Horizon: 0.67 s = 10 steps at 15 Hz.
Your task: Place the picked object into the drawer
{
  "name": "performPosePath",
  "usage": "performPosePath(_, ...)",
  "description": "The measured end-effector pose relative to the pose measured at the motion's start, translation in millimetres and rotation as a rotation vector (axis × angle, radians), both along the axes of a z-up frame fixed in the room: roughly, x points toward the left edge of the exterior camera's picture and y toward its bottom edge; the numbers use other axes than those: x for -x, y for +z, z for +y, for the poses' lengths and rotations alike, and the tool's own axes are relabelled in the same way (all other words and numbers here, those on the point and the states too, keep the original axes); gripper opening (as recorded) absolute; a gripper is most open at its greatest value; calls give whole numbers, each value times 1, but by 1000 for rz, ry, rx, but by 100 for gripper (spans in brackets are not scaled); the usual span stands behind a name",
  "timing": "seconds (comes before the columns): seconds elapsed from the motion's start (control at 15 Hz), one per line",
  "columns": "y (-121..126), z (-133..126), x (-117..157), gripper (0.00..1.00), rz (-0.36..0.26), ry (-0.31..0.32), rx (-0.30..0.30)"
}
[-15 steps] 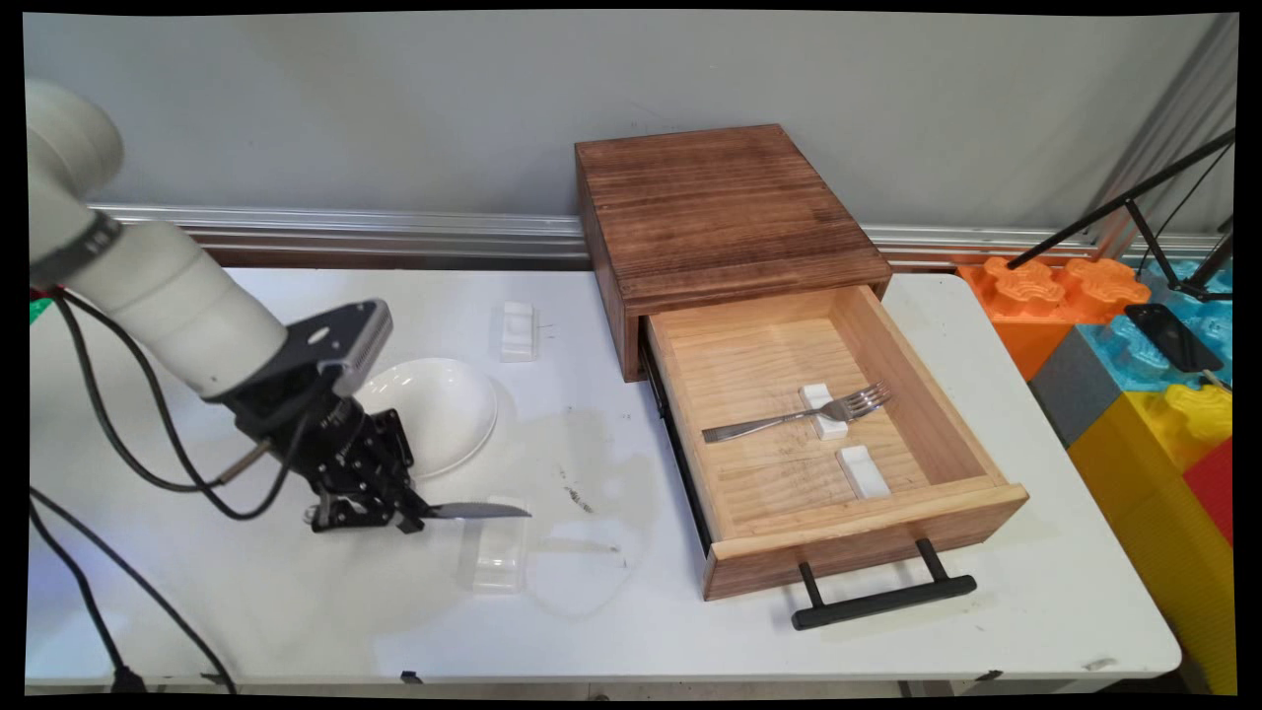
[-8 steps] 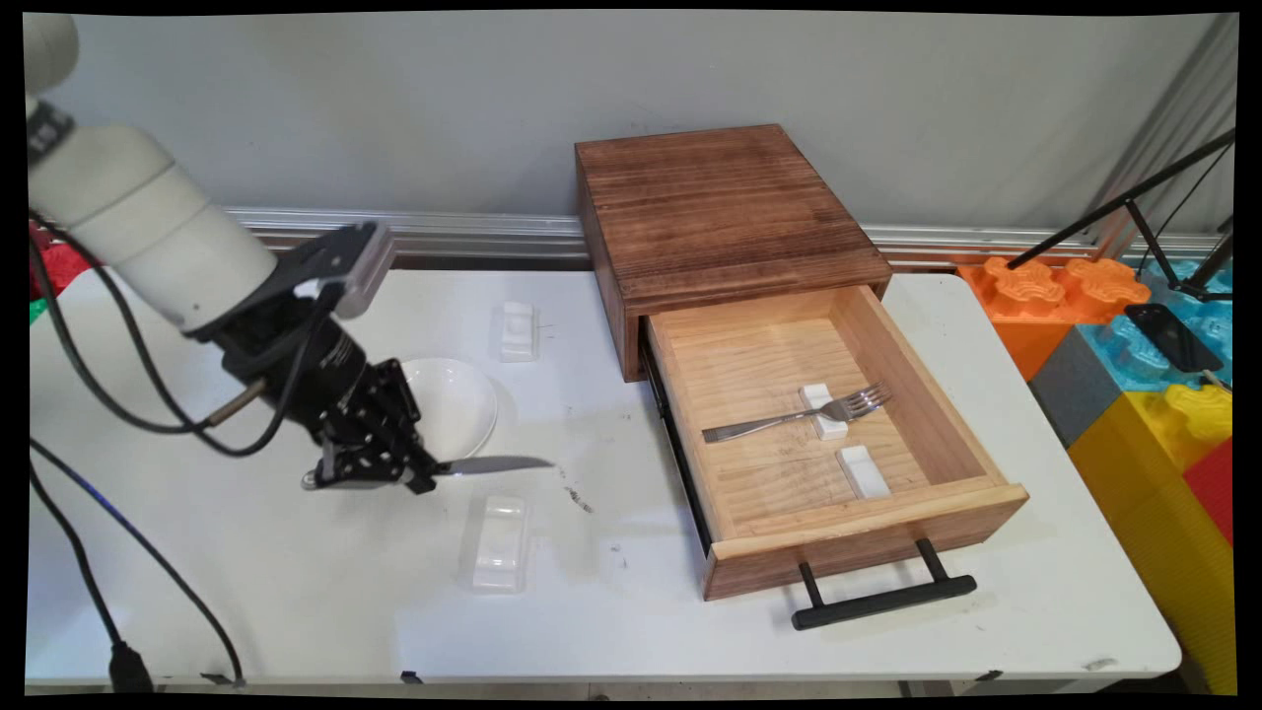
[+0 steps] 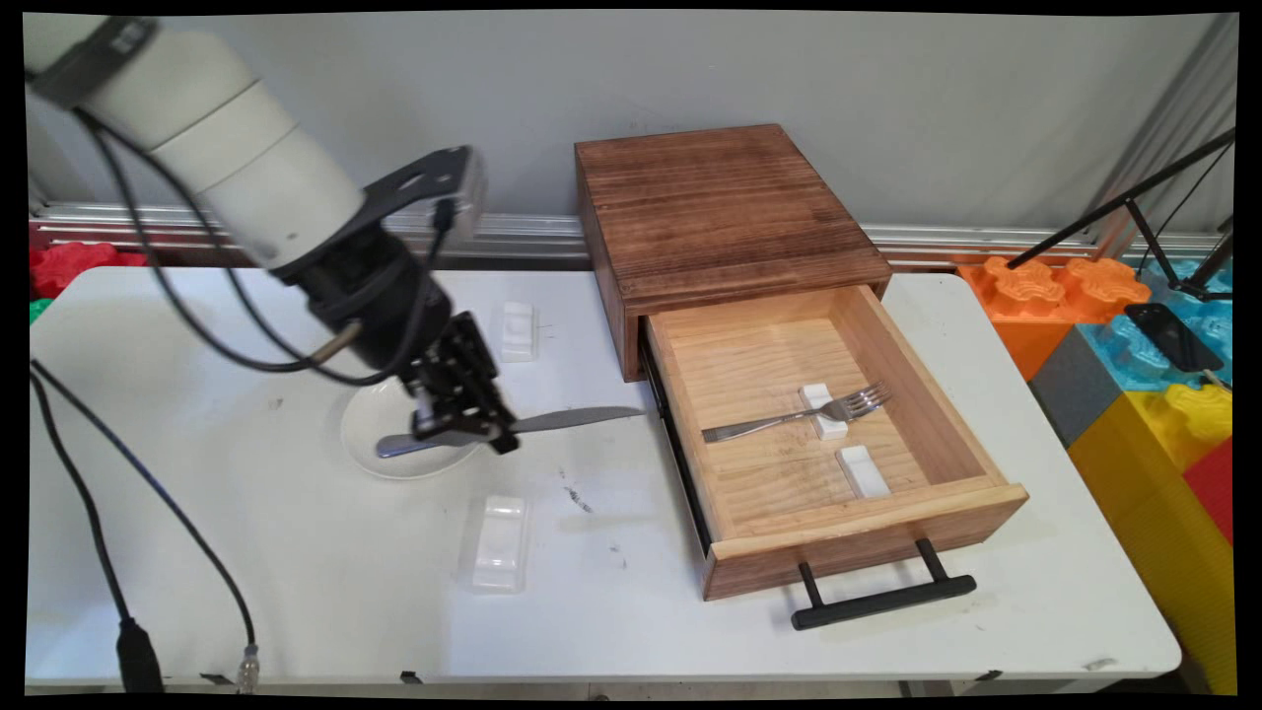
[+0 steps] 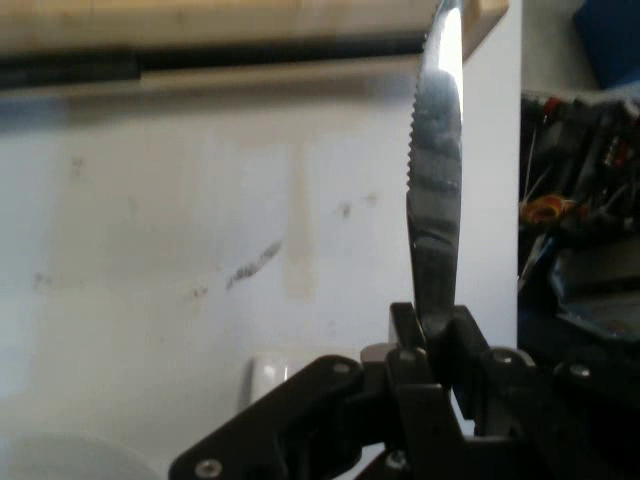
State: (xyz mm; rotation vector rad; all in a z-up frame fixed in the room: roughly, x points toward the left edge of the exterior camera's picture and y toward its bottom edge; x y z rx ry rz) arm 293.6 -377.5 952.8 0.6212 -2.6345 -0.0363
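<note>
A white plate sits on the table, and above it the gripper pinches a silver table knife partway along its length, held clear of the tabletop. The handle end juts left over the plate; the serrated blade (edge plain in the hand view) points right toward the open wooden drawer, where a fork lies.

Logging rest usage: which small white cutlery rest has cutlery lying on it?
The small white rest farther back in the open wooden drawer: the silver fork lies across it; the other three are bare.
</note>
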Motion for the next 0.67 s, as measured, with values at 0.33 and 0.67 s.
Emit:
performPosePath(0.33,12,-18,47,0,21,3,-2)
performPosePath(0.67,18,-43,96,0,44,11,18)
